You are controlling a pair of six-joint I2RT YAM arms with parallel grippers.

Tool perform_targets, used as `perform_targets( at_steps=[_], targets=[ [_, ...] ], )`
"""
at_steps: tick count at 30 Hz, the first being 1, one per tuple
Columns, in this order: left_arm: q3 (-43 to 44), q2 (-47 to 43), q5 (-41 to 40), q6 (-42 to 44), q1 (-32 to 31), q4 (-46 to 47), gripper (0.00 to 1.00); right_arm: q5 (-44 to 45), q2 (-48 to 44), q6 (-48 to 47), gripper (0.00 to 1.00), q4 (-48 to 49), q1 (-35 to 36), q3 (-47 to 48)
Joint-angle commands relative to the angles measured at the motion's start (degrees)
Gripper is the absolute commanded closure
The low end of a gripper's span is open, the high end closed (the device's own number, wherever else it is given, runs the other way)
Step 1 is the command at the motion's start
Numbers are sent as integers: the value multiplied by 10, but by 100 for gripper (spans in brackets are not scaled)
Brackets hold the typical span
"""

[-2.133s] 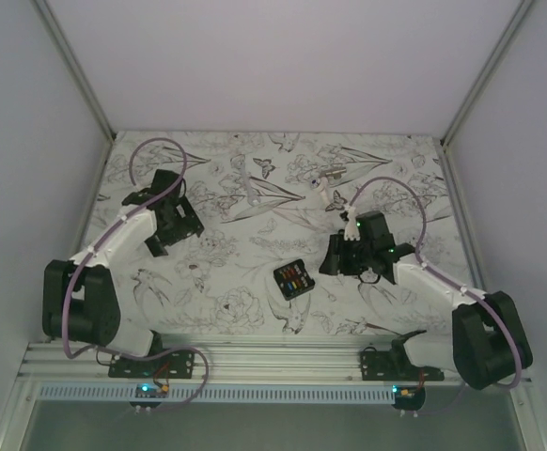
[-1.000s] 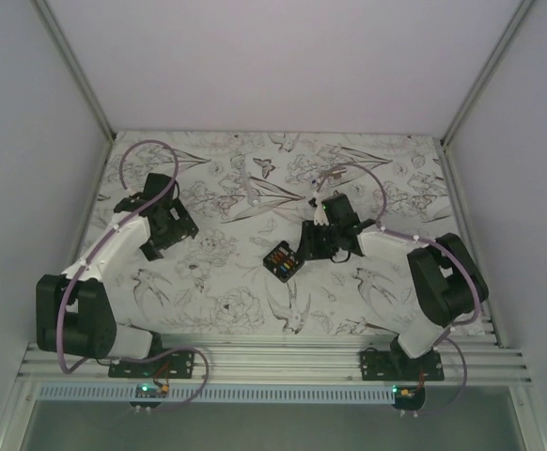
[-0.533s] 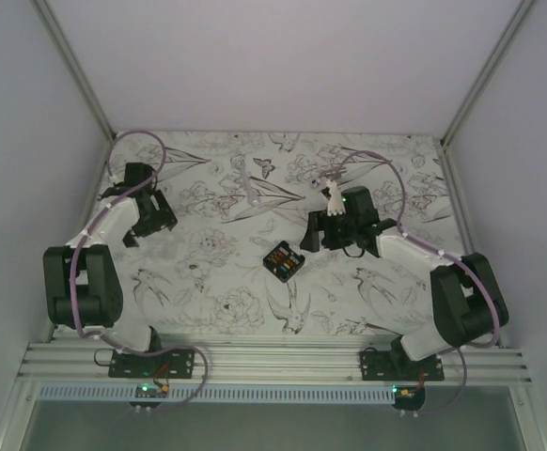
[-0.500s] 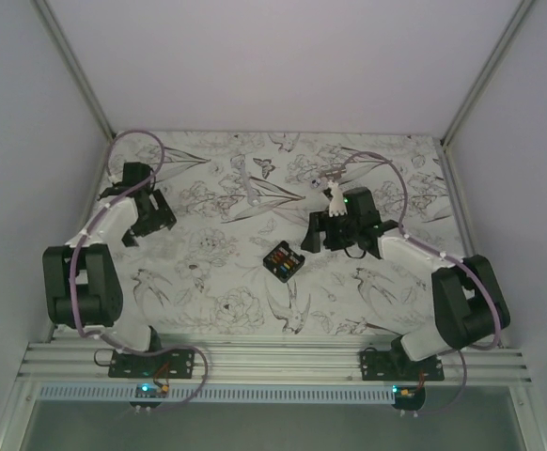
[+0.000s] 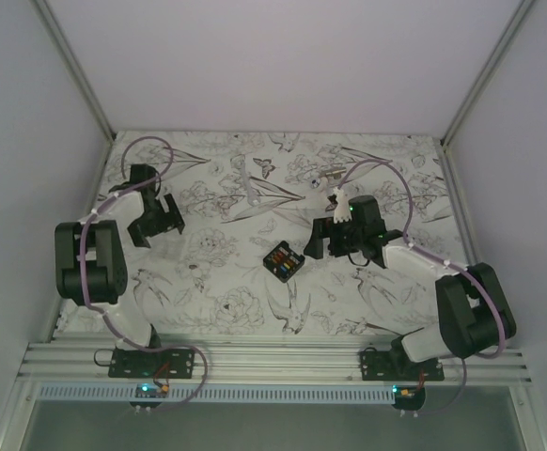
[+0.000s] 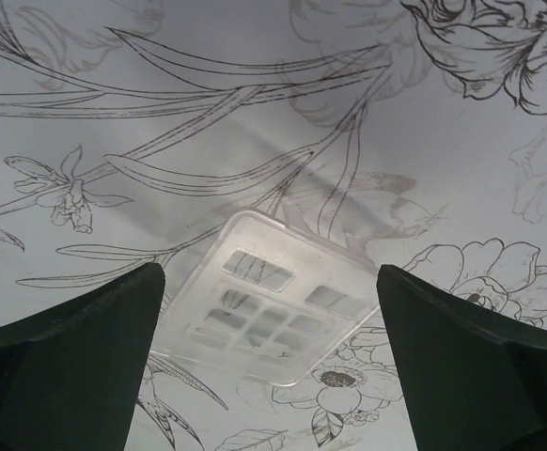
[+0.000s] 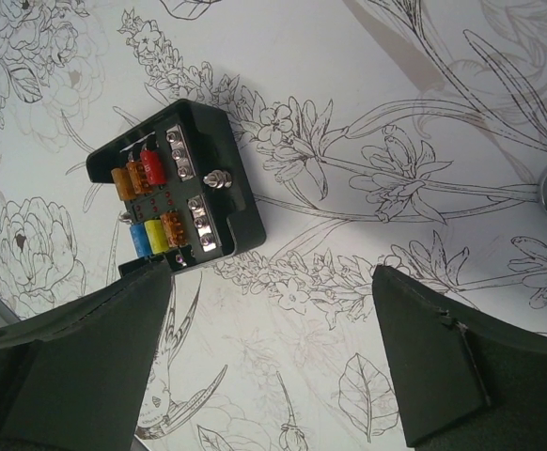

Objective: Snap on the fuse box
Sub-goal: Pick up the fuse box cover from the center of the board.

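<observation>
Both jaws spread, nothing held.
Fuse box point(image 5: 284, 262) mid-worktop point(image 5: 231, 305), at 8 o'clock of the right jaws; clear lid point(image 6: 272, 321) lies below the left jaws. Best pinch the lid by its edges, level, then line it up squarely.

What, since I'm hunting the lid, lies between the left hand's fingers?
A clear gridded square plastic cover lies flat on the floral tablecloth between the fingers of the open left hand, seen in the left wrist view.
</observation>
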Motion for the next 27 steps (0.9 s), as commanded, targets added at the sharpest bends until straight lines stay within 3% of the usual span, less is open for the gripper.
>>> perform_targets(
  at_steps=[1, 8, 15, 27],
  targets=[
    [-19, -23, 11, 7, -22, -17, 0, 3, -17, -10, 6, 25, -5, -1],
    [-25, -45, -45, -11, -69, -53, 0, 0, -20, -8, 5, 27, -5, -3],
    [-3, -7, -122, -9, -128, -98, 0, 0, -25, -7, 3, 29, -5, -8],
    [13, 9, -153, 31, -139, -102, 0, -3, -32, -8, 2, 32, -5, -13]
  ],
)
